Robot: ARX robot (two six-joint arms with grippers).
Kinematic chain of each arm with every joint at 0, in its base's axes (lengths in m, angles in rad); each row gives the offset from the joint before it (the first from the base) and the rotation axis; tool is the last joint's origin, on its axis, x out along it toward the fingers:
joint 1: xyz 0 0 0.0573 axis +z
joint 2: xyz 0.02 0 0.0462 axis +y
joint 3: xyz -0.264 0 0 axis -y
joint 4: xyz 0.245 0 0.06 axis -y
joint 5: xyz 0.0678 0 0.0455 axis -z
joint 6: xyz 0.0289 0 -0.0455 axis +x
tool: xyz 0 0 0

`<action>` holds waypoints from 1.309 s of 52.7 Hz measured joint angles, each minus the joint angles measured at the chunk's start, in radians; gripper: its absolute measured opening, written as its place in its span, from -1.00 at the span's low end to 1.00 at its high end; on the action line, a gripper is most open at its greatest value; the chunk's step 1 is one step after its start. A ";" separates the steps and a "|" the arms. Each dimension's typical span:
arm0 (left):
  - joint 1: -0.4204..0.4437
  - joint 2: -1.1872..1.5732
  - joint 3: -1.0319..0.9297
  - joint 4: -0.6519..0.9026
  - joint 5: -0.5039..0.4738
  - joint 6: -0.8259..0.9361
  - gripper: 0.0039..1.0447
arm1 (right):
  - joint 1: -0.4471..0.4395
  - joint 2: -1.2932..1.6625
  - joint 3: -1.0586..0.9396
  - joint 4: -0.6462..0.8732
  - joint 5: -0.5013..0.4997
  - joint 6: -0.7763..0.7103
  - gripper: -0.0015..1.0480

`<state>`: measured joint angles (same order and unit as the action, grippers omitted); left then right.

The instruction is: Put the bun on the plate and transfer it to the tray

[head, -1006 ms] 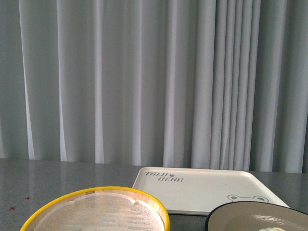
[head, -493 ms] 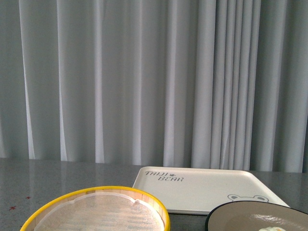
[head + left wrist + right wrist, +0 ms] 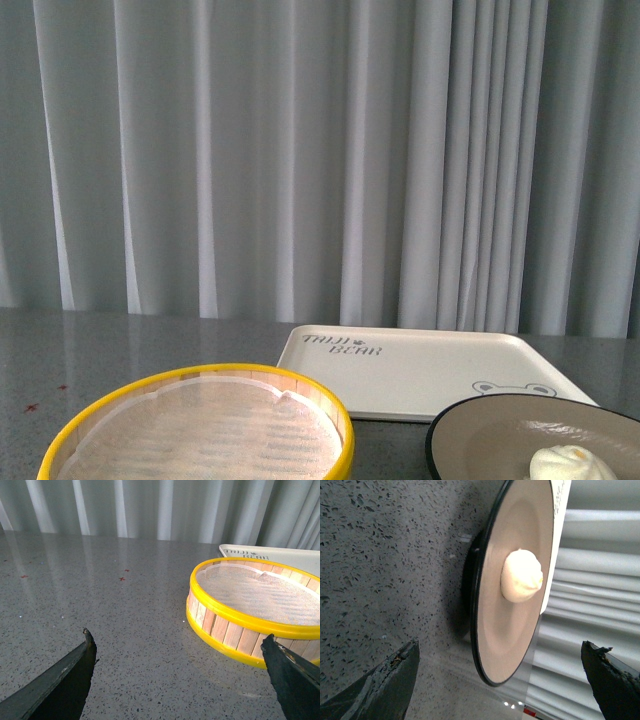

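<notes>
1. Since a moment ago the front view has dipped down a little, so more of the bun [image 3: 568, 463] shows now; before, only its very top peeked in at the bottom edge.
2. Nothing on the table [image 3: 100, 580] seems to have moved; the bun sits on the plate [image 3: 480, 435], a bit off the middle; the plate stands on the table just beside the tray [image 3: 420, 375], not on it.
3. I think this means the first part is done; the plate must next go onto the tray.
4. The left gripper [image 3: 179, 637] has its fingers wide apart with nothing between them, and it is near the bamboo steamer [image 3: 190, 376]; the right gripper [image 3: 500, 644] is wide apart too and holds nothing, and it faces the plate.
5. Count: one bun; one plate; one tray; one bamboo steamer with only its white liner inside; two grippers.
</notes>
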<state>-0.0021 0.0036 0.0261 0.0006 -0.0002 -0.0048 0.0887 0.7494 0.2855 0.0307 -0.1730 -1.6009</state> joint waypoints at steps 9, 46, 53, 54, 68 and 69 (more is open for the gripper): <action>0.000 0.000 0.000 0.000 0.000 0.000 0.88 | 0.012 0.139 0.000 0.126 -0.008 -0.035 0.83; 0.000 0.000 0.000 0.000 0.000 0.000 0.88 | 0.068 0.442 0.032 0.418 -0.003 -0.075 0.83; 0.000 0.000 0.000 0.000 0.000 0.000 0.88 | 0.084 0.472 0.053 0.438 0.016 -0.066 0.78; 0.000 0.000 0.000 0.000 0.000 0.000 0.88 | 0.085 0.476 0.055 0.441 0.018 -0.062 0.72; 0.000 0.000 0.000 0.000 0.000 0.000 0.88 | 0.086 0.504 0.042 0.493 0.021 -0.053 -0.19; 0.000 0.000 0.000 0.000 0.000 0.000 0.88 | 0.086 0.504 0.037 0.496 0.021 -0.054 -0.26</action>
<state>-0.0021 0.0036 0.0261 0.0006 -0.0002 -0.0048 0.1745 1.2533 0.3225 0.5262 -0.1524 -1.6546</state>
